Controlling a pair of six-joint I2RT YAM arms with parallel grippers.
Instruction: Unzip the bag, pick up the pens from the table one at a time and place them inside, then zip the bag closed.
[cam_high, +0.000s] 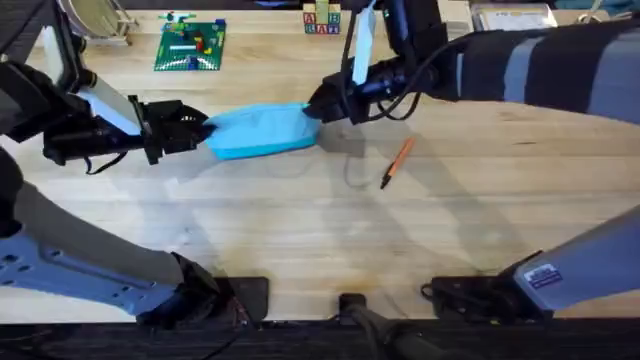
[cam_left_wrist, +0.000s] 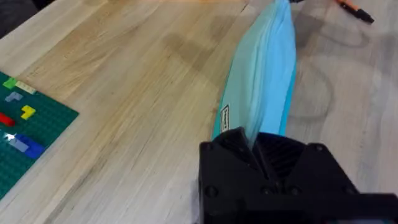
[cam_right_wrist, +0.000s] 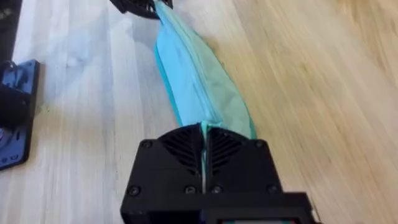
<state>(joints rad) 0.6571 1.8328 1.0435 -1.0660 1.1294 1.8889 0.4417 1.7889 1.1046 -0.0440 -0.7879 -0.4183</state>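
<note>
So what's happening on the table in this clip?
Both arms hold the small light-blue fabric pouch by its ends: the left gripper is shut on one end, the right gripper on the other. A slim orange pen lies on the light wooden table beside the pouch, not yet picked up.

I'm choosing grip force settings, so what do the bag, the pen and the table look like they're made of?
The bag: soft light-blue fabric, matte; it creases and sags between the left gripper and the right gripper. The pen: probably smooth plastic, orange with a dark tip; too small to be sure. The table: light wood with visible grain and a faint sheen.
</note>
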